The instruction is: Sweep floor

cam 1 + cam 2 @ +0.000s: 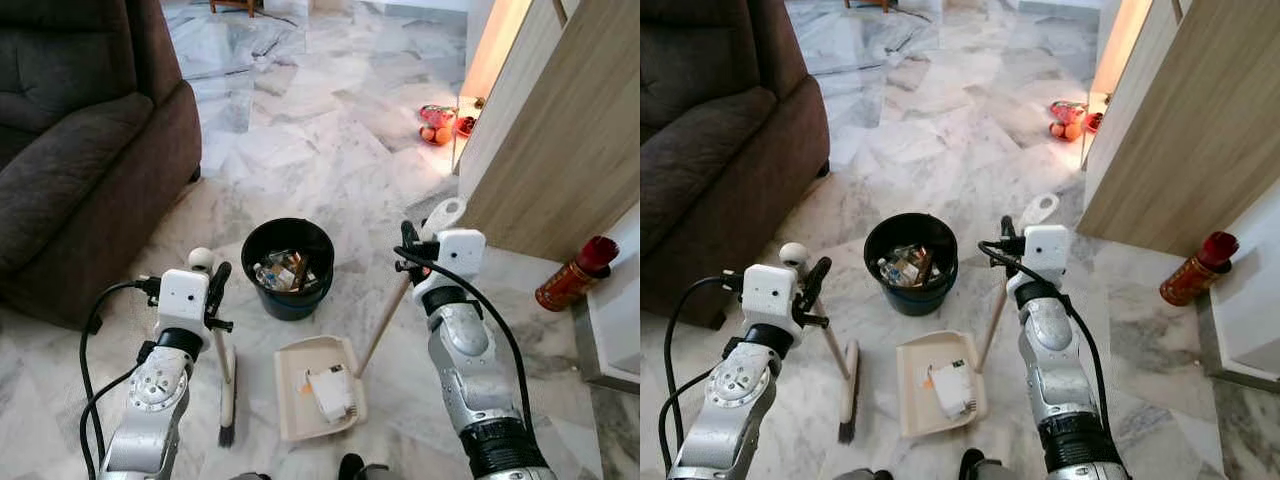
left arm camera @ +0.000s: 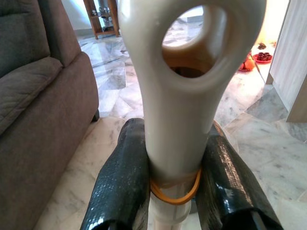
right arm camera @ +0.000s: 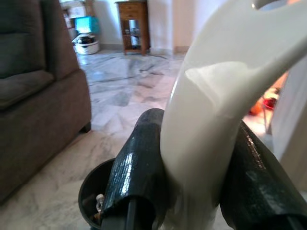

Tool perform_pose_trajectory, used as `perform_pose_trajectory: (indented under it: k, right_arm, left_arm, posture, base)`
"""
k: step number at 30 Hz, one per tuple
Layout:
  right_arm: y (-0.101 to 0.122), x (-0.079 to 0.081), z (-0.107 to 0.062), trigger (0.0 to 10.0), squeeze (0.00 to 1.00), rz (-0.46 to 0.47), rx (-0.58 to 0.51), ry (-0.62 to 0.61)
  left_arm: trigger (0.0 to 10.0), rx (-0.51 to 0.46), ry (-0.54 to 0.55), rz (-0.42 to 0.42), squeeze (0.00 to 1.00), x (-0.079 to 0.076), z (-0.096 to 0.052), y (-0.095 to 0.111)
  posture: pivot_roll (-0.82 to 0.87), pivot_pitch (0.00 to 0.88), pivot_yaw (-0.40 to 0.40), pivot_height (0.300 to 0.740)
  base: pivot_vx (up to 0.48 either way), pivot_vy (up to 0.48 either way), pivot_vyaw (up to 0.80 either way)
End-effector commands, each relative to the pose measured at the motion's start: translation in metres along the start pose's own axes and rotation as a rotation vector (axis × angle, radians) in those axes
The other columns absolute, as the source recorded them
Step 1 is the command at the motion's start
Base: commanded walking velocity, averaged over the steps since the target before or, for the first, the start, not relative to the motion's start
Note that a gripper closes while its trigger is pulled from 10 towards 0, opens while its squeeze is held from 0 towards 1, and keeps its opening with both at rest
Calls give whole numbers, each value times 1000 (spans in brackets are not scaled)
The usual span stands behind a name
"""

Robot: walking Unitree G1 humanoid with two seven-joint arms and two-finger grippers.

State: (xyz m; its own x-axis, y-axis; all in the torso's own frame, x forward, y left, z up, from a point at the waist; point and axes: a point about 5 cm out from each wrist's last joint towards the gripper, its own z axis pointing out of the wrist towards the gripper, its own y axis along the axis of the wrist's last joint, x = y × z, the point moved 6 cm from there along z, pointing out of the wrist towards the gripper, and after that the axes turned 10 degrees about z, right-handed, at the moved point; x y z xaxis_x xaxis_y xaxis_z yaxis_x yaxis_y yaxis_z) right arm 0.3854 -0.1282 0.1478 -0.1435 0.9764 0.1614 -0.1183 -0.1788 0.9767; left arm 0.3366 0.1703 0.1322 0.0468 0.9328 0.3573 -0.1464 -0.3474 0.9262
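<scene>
Left gripper (image 2: 175,184): fingers clamping the broom (image 1: 226,385) handle, left of the black bin (image 1: 288,266).
Right gripper (image 3: 189,191): squeezing the dustpan (image 1: 318,388) handle, pan lying before the bin.
Handling: both seeming light, stiff, slick plastic; gripping near handle tops.

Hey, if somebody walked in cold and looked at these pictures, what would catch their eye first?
Probably the black bin full of rubbish on the marble floor, with the cream dustpan just in front of it holding a white scrap. The left tool clamps the broom handle and the right tool the dustpan's handle; a dark sofa stands left.
</scene>
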Motion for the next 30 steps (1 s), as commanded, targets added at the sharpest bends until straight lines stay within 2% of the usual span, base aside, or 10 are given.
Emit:
perform_pose_trajectory:
  k: [1,5,18,22,30]
  right_arm:
    - [19,8,0,10000,0,-8,-45,41]
    - [34,9,1,10000,0,21,-59,39]
    - [72,15,10,10000,0,19,-55,41]
    - [83,17,11,10000,0,49,-64,29]
    - [87,19,11,10000,0,57,-71,30]
  left_arm:
    - [10000,-23,4,32,0,3,0,5]
    - [10000,-23,4,29,0,2,0,5]
    - [10000,-23,6,25,0,1,0,4]
    - [10000,-24,6,24,0,1,0,4]
    - [10000,-24,6,23,0,1,0,4]
  posture:
    - [143,200,-8,740]
    - [139,206,-8,740]
    - [139,204,-11,740]
    - [136,200,-13,740]
    - [138,192,-13,740]
  base:
    - [0,0,0]
    - [0,0,0]
    - [0,0,0]
    - [0,0,0]
    - [0,0,0]
